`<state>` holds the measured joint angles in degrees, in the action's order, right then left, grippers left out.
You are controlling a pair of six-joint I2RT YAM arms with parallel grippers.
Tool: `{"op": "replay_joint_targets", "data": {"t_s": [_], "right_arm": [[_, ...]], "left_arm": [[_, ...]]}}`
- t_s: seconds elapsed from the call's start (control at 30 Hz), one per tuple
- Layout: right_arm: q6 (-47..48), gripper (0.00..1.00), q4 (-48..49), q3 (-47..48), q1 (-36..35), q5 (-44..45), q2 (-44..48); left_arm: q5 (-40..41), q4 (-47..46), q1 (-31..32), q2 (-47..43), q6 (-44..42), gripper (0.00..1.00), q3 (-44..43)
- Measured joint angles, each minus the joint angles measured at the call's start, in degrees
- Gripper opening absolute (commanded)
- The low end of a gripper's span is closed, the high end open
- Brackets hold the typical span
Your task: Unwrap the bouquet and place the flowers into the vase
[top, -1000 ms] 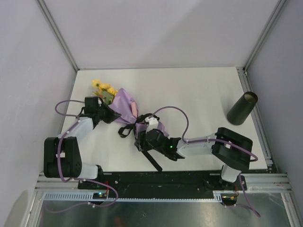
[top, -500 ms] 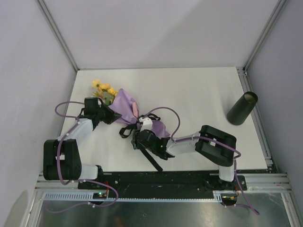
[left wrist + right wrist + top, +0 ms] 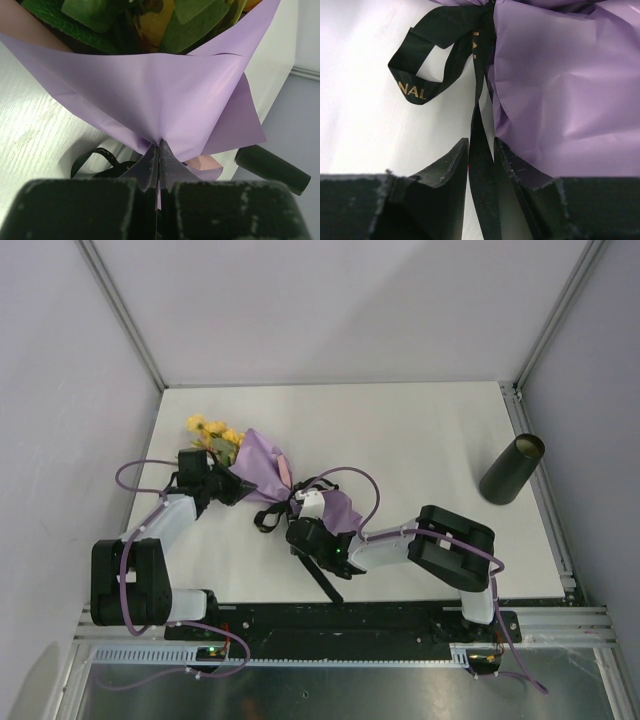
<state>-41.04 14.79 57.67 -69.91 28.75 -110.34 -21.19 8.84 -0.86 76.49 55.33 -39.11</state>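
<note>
The bouquet lies on the left half of the white table, its lilac paper wrap around yellow flowers and green leaves. My left gripper is shut on the wrap's edge, pinching a fold of paper. The black ribbon is tied round the wrap's neck, with a loop and a long tail towards the near edge. My right gripper straddles that tail with its jaws narrowly open, a small gap beside the ribbon. The dark vase stands far right.
The table's right edge has a metal rail just beside the vase. Grey walls enclose the back and sides. The arm bases sit on a black rail along the near edge. A purple cable loops over the right arm.
The right arm has slid left along the ribbon tail and its jaws have narrowed around it. The left gripper has kept its pinch on the wrap, and the bouquet has shifted slightly left.
</note>
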Motion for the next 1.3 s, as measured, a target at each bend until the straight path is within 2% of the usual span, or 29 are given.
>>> {"op": "replay_joint_targets", "data": {"t_s": [0.17, 0.23, 0.3, 0.37, 0.63, 0.9, 1.3], "right_arm": [[0.57, 0.26, 0.28, 0.07, -0.07, 0.61, -0.83], [0.81, 0.18, 0.81, 0.24, -0.13, 0.85, -1.29], [1.2, 0.05, 1.2, 0.33, -0.13, 0.96, -1.57], [1.73, 0.01, 1.25, 0.35, -0.11, 0.83, -1.66], [4.22, 0.0, -1.46, 0.28, -0.13, -0.87, 1.99], [6.16, 0.0, -1.68, -1.49, -0.26, 0.04, 18.82], [6.95, 0.0, -6.8, -8.09, 1.14, 6.14, 28.35]], "left_arm": [[0.09, 0.0, 0.0, -0.04, 0.22, 0.0, 0.0], [0.22, -0.02, 0.0, -0.04, 0.22, 0.0, 0.0], [0.42, -0.04, 0.0, -0.04, 0.22, 0.0, 0.0], [0.59, -0.04, 0.0, -0.11, 0.22, 0.0, 0.0], [1.51, -0.02, 0.0, -0.33, 0.04, 0.0, 0.0], [2.6, 0.76, 0.15, -0.39, -1.97, 0.0, -0.66], [4.33, 3.06, 0.94, -1.29, -6.29, 0.0, -1.53]]}}
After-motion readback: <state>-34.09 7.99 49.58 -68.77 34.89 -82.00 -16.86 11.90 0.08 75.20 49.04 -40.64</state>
